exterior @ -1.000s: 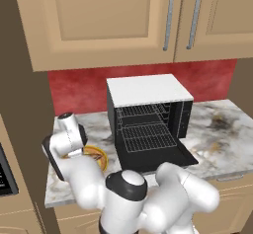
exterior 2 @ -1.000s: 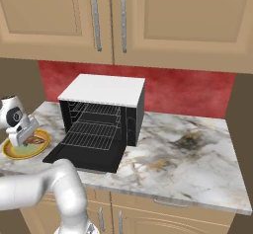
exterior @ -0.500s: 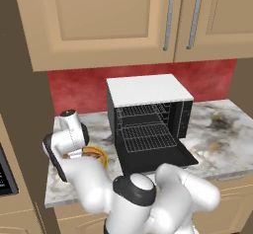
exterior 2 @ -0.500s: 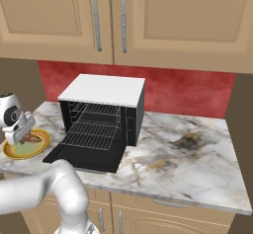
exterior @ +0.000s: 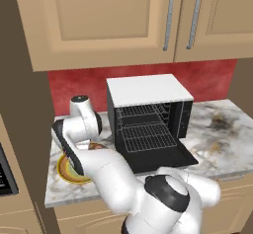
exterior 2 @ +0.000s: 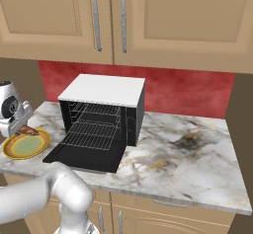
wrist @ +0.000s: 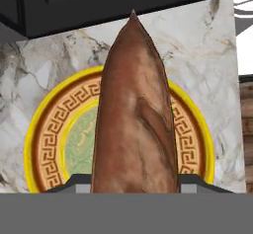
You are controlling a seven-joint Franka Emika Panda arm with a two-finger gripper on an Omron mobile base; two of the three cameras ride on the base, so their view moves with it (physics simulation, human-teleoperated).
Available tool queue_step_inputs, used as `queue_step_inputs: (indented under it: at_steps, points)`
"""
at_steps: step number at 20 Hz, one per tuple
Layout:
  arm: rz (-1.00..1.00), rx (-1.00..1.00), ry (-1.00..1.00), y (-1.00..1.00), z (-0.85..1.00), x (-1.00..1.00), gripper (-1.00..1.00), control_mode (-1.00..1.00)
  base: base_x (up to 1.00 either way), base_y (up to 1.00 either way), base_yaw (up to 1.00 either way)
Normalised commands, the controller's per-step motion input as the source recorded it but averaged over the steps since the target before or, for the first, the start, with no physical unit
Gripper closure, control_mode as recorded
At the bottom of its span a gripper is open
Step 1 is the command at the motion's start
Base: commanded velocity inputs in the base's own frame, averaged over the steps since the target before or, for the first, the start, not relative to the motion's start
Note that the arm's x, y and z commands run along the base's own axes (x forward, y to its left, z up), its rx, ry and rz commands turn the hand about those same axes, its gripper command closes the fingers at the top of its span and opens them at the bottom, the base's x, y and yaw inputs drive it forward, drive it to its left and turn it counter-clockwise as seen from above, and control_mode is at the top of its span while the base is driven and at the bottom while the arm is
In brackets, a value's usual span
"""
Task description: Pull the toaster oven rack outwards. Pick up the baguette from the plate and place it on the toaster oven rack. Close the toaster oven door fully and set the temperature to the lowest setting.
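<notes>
The baguette (wrist: 134,114) is now riding in the jaws, pinched at its near end, its tip aimed at the toaster oven (exterior: 148,119). Half a second ago it sat lower, closer to the plate (wrist: 49,129); now it is hanging clear above it, left of the oven on the table (exterior 2: 188,149). The toaster oven door (exterior 2: 86,154) is lying open and the toaster oven rack (exterior 2: 94,134) is drawn forward, so the carry across looks next.

Baguette (wrist: 134,119) lower end cut off by hand view's bottom, covering plate (wrist: 49,129) centre. Fingertips barely visible beside the loaf, contact unclear. In left base view arm hides most of the plate (exterior: 64,171). Toaster oven (exterior 2: 106,112) controls too small to read.
</notes>
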Motion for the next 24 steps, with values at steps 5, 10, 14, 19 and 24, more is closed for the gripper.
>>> queue_step_inputs:
  at_steps: [5, 10, 14, 19, 24]
  points:
    - [-0.09, 0.09, -0.02, -0.8, 0.27, -0.7, 1.0, -1.0, 0.0, 0.0, 0.0]
    - [-0.11, 0.11, -0.03, -0.91, 0.15, -0.67, 1.0, -1.0, 0.0, 0.0, 0.0]
    - [-0.05, 0.01, -0.04, -0.64, 0.3, -0.4, 1.0, -1.0, 0.0, 0.0, 0.0]
    - [0.0, 0.0, 0.0, -0.51, 0.3, -0.2, 1.0, -1.0, 0.0, 0.0, 0.0]
    - [0.0, 0.0, 0.0, -0.41, 0.26, -0.02, 1.0, -1.0, 0.0, 0.0, 0.0]
